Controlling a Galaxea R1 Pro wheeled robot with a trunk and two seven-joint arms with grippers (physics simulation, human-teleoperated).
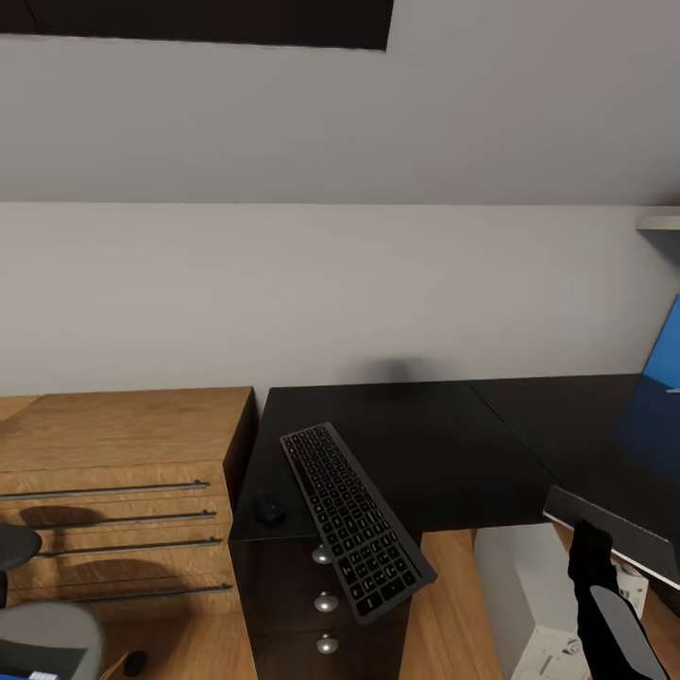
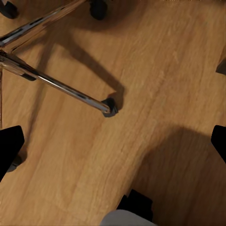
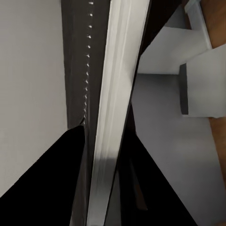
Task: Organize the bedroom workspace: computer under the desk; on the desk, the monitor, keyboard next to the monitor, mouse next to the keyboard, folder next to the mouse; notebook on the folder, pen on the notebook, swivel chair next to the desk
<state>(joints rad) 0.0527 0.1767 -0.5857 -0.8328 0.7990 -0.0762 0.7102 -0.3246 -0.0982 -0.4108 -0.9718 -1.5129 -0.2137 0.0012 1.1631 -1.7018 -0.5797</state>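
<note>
Bench, glossy black, carried the keyboard lying diagonally with its near end past the front edge, the mouse just left of it. The right gripper reached up at the near right, its jaws clenched on the notebook's pale edge above the bench corner. The left gripper hung spread over the wood floor beside the swivel chair's chrome base. The computer stood beneath. No writing was legible.

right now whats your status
Right gripper shut on notebook edge. Left gripper open over floor by chair base. Keyboard overhangs desk front, mouse beside it.
</note>
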